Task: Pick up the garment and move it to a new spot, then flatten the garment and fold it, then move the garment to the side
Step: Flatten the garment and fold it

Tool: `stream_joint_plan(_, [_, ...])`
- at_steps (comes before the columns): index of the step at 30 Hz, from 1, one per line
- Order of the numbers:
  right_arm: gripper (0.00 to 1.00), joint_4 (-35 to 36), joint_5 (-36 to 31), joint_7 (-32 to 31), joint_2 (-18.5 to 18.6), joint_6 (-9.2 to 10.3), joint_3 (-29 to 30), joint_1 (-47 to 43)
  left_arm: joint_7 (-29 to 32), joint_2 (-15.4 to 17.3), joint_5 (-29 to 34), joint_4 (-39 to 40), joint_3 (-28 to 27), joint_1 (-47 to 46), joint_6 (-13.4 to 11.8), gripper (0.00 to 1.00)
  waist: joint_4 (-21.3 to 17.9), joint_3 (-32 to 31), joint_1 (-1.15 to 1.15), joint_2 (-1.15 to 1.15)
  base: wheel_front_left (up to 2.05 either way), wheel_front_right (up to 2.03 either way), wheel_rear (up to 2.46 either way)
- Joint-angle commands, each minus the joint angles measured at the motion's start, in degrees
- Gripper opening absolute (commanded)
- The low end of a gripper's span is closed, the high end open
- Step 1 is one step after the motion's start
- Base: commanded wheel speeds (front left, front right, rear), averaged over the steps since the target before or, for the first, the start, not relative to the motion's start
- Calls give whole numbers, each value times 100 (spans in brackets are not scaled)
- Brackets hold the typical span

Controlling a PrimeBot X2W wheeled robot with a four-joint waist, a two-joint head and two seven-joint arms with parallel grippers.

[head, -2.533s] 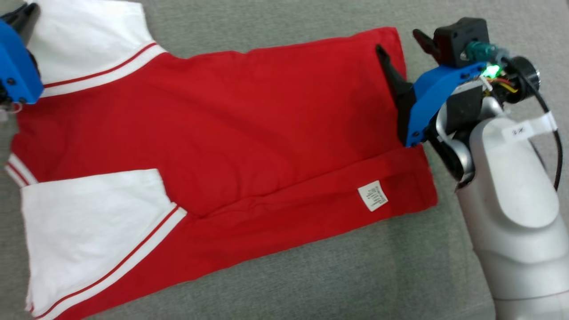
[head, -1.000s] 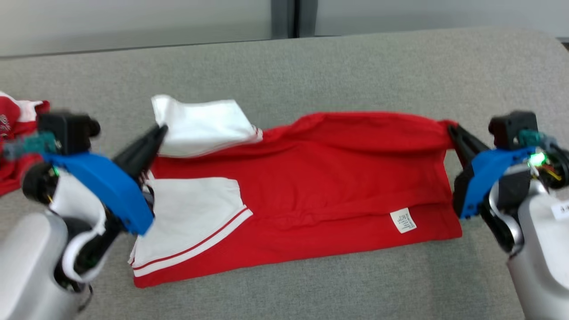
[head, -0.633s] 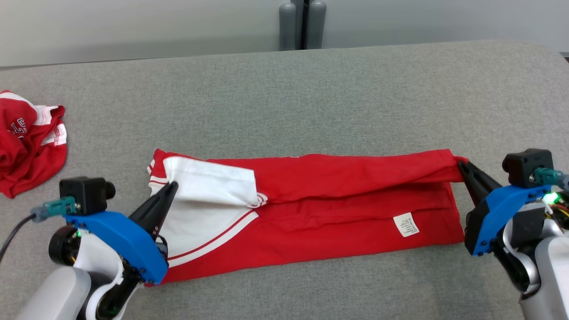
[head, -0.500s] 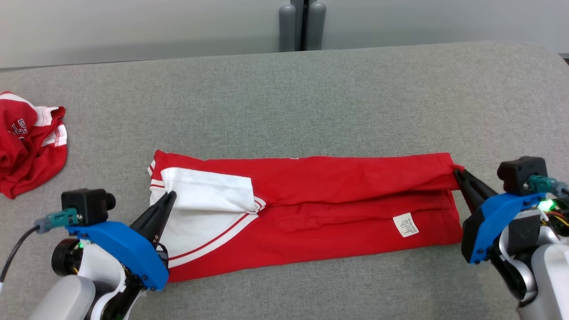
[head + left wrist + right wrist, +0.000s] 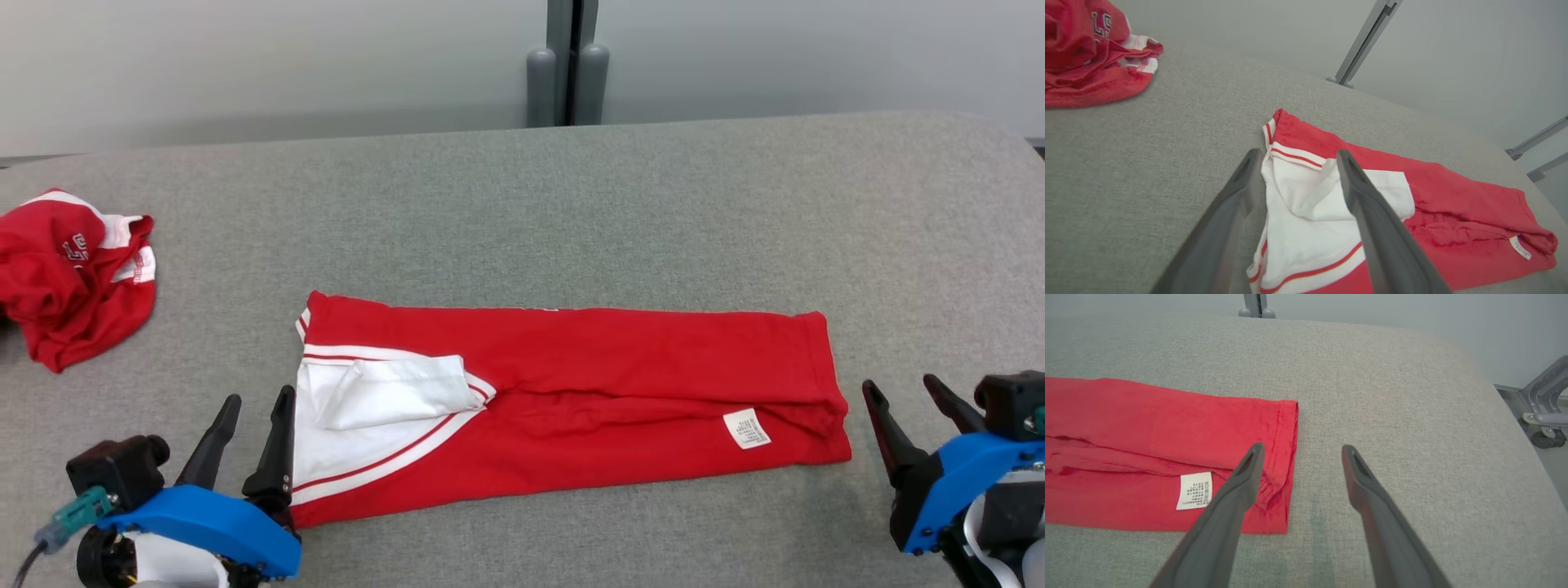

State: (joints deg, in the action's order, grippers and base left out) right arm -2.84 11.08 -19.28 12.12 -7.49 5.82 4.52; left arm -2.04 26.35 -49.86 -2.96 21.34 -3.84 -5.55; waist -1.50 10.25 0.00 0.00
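Observation:
The garment point(image 5: 588, 384) is a red shirt with white sleeves, folded into a long strip across the grey table; a white care label point(image 5: 746, 429) faces up near its right end. My left gripper point(image 5: 257, 402) stands open just off the shirt's left end, fingers empty, with the white sleeve point(image 5: 1306, 216) seen between them in the left wrist view. The right gripper point(image 5: 898, 388) is open too, a short way right of the shirt's hem point(image 5: 1284, 457), holding nothing. In the wrist views the left gripper point(image 5: 1296, 153) and the right gripper point(image 5: 1301, 448) show parted fingers.
A second red garment point(image 5: 73, 273) lies crumpled at the table's far left point(image 5: 1090, 53). The grey padded table point(image 5: 571, 204) spreads wide behind the shirt. Its right edge drops off near a wheeled metal base point(image 5: 1541, 416). A grey post point(image 5: 567, 69) stands behind the table.
Both grippers have let go of the shirt's ends and opened, drawing back toward me. The upper layer has dropped flat onto the lower one. The head camera has also tilted up a little.

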Motion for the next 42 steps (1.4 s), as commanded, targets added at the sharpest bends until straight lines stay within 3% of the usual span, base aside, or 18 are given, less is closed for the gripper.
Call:
stream_joint_plan(1, [100, 35, -50, 9, -39, -1, 50, -82, -83, -56, 76, 50, 14, 28, -53, 100, 15, -27, 0, 0, 0, 0, 0])
stream_joint_plan(9, [100, -189, -256, -247, -258, -1, 205, 117, -507, -389, 457, 201, 116, -122, -452, 100, 312, -187, 0, 0, 0, 0, 0])
stream_joint_plan(23, [100, -1848, -504, -886, -26, -1, 448, 924, -519, -540, 517, 84, 276, -284, -458, 100, 891, -111, 0, 0, 0, 0, 0])
stream_joint_plan(30, [100, -2592, -616, -994, -125, -1, 502, 1037, -513, -519, 465, 38, 260, -302, -462, 100, 971, -98, 0, 0, 0, 0, 0])
stream_joint_plan(31, [81, -2677, -594, -1011, -155, -1, 493, 1071, -512, -512, 464, 37, 256, -298, -462, 100, 965, -100, 0, 0, 0, 0, 0])
stream_joint_plan(32, [50, -2757, -556, -1040, -201, -1, 493, 1103, -513, -507, 463, 37, 252, -297, -461, 100, 955, -103, 0, 0, 0, 0, 0])
stream_joint_plan(33, [44, -2818, -532, -1037, -233, -1, 489, 1132, -512, -504, 462, 40, 255, -303, -464, 100, 940, -105, 0, 0, 0, 0, 0])
stream_joint_plan(35, [20, -2888, -542, -973, -259, -1, 482, 1223, -505, -501, 479, 62, 270, -316, -479, 100, 889, -111, 0, 0, 0, 0, 0])
stream_joint_plan(36, [0, -2909, -561, -919, -248, 0, 495, 1281, -499, -501, 486, 71, 277, -322, -484, 100, 862, -116, 0, 0, 0, 0, 0])
stream_joint_plan(42, [0, -2886, -521, -726, -47, 5, 693, 1564, -489, -480, 499, 85, 313, -281, -494, 100, 604, -208, 0, 0, 0, 0, 0])
